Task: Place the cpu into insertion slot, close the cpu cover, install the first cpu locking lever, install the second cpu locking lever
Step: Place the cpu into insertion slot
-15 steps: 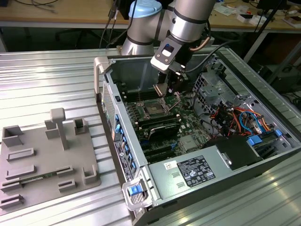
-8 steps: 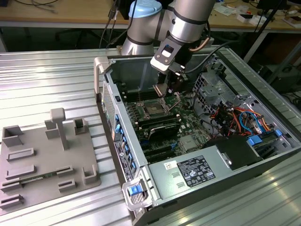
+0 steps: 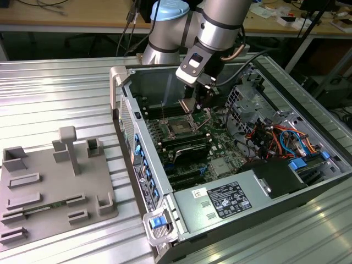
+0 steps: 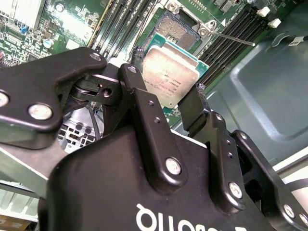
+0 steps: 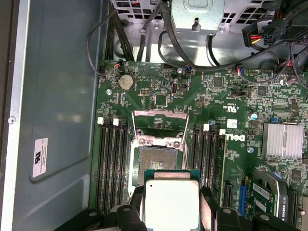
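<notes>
1. Over the open computer case (image 3: 264,231) on the counter (image 3: 66,82), your hand (image 3: 191,106) hangs just above the motherboard (image 5: 231,96).
2. The hand is part-closed, and its fingers (image 4: 139,96) pinch the cpu (image 4: 171,77) by two opposite edges. The metal top faces both wrist views.
3. Step one is in hand, by my read. The insertion slot (image 5: 158,161) lies bare, and the cpu hovers above its hinge side, not yet seated.
4. The cpu cover (image 5: 159,112) stands swung up at the slot's hinge edge, so the opening is free. A thin locking lever (image 4: 236,39) juts out to one side of the slot.
5. Seating calls for care, I'd say: get the chip fully over the slot, level, with its edges parallel to the silver rim, and lower it straight down without sliding.
6. Watch your edges. Memory slots (image 5: 113,159) flank the slot close on both sides, right where your fingers would descend, so that room looks tight.
7. The raised cover sits near on the hinge side, while the case wall (image 5: 62,96) is well apart.
</notes>
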`<state>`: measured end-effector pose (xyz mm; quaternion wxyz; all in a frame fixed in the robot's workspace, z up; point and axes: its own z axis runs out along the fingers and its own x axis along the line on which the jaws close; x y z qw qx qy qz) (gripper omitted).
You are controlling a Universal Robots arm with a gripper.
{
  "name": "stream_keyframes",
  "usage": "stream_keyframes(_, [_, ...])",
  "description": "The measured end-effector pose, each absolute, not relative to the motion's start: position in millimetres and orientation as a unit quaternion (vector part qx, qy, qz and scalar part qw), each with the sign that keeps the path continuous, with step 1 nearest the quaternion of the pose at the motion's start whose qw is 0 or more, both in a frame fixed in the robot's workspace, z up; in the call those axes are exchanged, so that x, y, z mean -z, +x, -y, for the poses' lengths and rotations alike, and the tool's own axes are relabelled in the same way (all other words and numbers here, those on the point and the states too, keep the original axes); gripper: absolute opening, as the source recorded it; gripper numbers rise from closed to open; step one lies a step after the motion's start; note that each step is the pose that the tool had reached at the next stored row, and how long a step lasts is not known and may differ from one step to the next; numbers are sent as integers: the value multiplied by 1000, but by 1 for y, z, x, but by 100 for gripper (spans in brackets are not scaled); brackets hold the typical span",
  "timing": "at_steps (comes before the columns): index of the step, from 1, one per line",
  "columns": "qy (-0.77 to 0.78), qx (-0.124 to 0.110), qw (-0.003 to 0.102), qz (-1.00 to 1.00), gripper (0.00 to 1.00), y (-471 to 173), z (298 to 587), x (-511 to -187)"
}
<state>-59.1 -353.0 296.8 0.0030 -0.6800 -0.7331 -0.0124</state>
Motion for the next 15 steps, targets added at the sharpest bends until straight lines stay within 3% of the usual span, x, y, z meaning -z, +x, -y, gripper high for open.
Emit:
stream_keyframes(11, [-680, 12, 3, 733, 55, -59, 353, -294])
stream_keyframes(15, [-695, 12, 4, 719, 55, -59, 345, -273])
